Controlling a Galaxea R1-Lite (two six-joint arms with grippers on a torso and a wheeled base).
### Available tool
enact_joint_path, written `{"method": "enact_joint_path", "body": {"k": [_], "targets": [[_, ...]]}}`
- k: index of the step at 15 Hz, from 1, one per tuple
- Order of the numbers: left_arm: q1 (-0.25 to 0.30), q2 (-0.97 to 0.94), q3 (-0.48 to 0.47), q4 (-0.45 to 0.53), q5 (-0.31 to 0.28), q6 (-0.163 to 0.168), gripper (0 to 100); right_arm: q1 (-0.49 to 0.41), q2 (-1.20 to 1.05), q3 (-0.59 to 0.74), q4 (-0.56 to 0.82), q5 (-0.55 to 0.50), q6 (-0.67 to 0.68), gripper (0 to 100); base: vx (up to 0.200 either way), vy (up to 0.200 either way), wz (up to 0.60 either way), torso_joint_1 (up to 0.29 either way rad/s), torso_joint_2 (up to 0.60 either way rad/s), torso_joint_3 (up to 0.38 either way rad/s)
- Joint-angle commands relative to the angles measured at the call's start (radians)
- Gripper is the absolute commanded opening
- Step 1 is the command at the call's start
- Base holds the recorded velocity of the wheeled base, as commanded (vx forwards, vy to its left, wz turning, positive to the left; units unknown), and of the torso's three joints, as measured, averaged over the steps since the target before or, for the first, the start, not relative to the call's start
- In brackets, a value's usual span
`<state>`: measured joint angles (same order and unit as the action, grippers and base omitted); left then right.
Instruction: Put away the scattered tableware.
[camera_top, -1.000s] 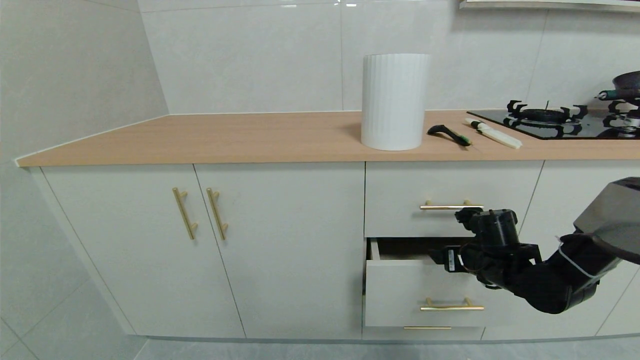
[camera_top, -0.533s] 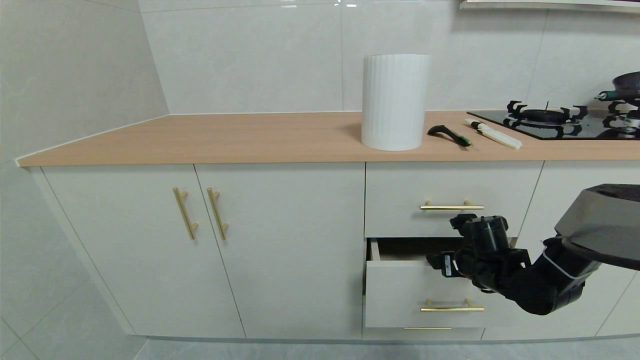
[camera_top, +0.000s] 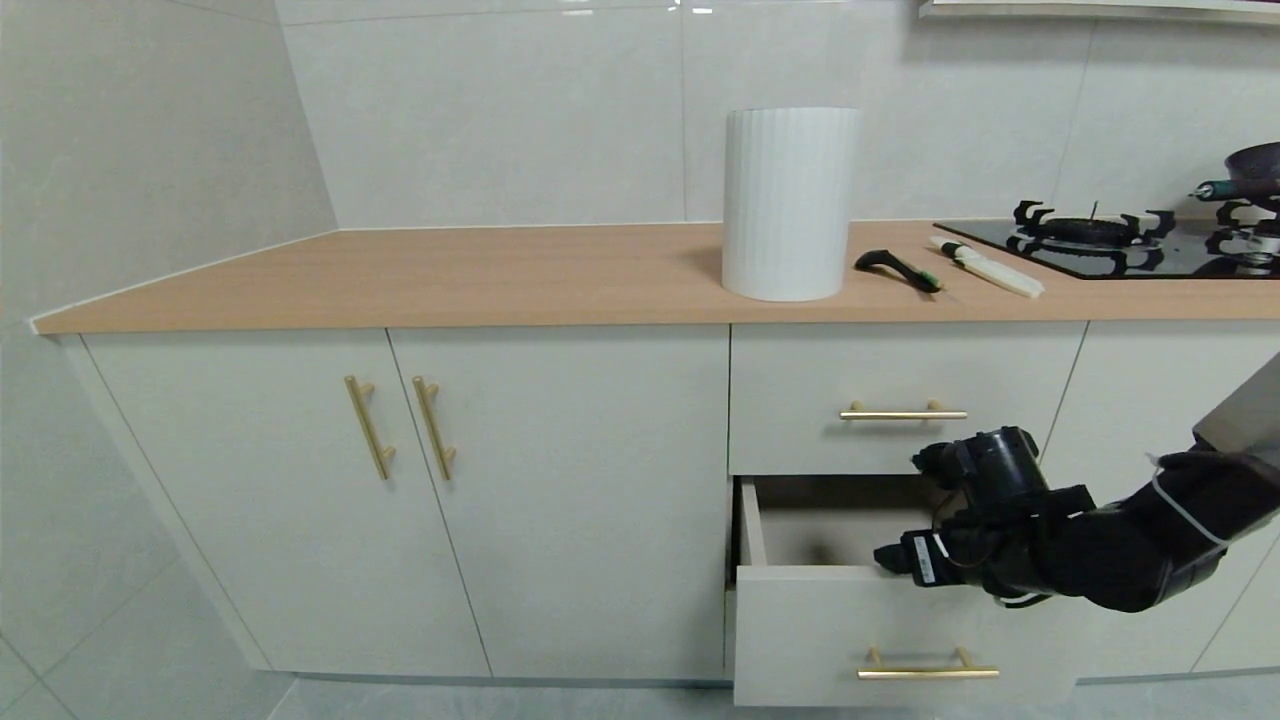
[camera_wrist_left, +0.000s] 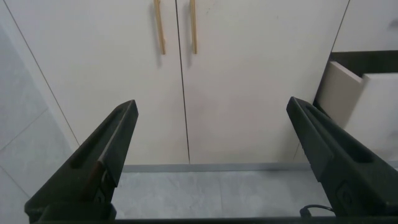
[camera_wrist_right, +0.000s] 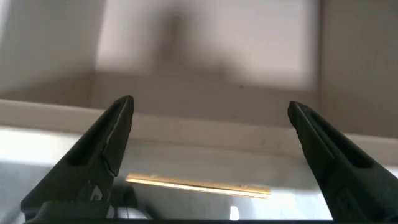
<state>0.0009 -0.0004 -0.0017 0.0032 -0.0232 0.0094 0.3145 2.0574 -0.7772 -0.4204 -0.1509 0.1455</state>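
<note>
On the wooden counter lie a black-handled peeler (camera_top: 897, 268) and a white utensil with a green band (camera_top: 988, 268), just right of a tall white ribbed container (camera_top: 790, 203). Below them the lower drawer (camera_top: 850, 620) stands pulled out, its inside (camera_wrist_right: 205, 50) bare as far as it shows. My right gripper (camera_top: 905, 558) sits at the top edge of the drawer front, above the gold handle (camera_top: 928, 672). Its fingers are spread wide and open (camera_wrist_right: 210, 107), nothing held between them. My left gripper (camera_wrist_left: 211, 106) is open too, low down and facing the cupboard doors (camera_wrist_left: 186, 74).
A gas hob (camera_top: 1100, 240) with a pan (camera_top: 1255, 165) takes up the counter's right end. The upper drawer (camera_top: 900, 400) is closed. Double doors with gold handles (camera_top: 400, 425) fill the left cabinet. Grey floor tiles (camera_wrist_left: 205, 193) lie in front.
The lower drawer has slid out noticeably further. My right arm has drawn back and down with the drawer front.
</note>
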Motion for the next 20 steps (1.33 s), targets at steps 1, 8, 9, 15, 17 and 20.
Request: {"method": "enact_joint_path", "body": {"k": [1,8,9,15,17,20], "targets": [[0.001,0.000,0.000,0.000,0.000,0.000,100,0.002,-0.049,0.003,0.035,0.001,-0.043,100,0.000,0.000,0.00,0.000,0.00,0.000],[0.001,0.000,0.000,0.000,0.000,0.000,100,0.051,-0.108,0.001,0.313,0.001,-0.124,100,0.000,0.000,0.00,0.000,0.00,0.000],[0.001,0.000,0.000,0.000,0.000,0.000,100,0.051,-0.108,0.001,0.313,0.001,-0.124,100,0.000,0.000,0.00,0.000,0.00,0.000],[0.001,0.000,0.000,0.000,0.000,0.000,100,0.140,-0.158,-0.005,0.674,0.001,-0.224,100,0.000,0.000,0.00,0.000,0.00,0.000],[0.001,0.000,0.000,0.000,0.000,0.000,100,0.144,-0.152,-0.025,0.672,-0.004,-0.213,100,0.000,0.000,0.00,0.000,0.00,0.000],[0.001,0.000,0.000,0.000,0.000,0.000,100,0.135,-0.192,-0.129,0.675,0.001,-0.021,100,0.000,0.000,0.00,0.000,0.00,0.000]]}}
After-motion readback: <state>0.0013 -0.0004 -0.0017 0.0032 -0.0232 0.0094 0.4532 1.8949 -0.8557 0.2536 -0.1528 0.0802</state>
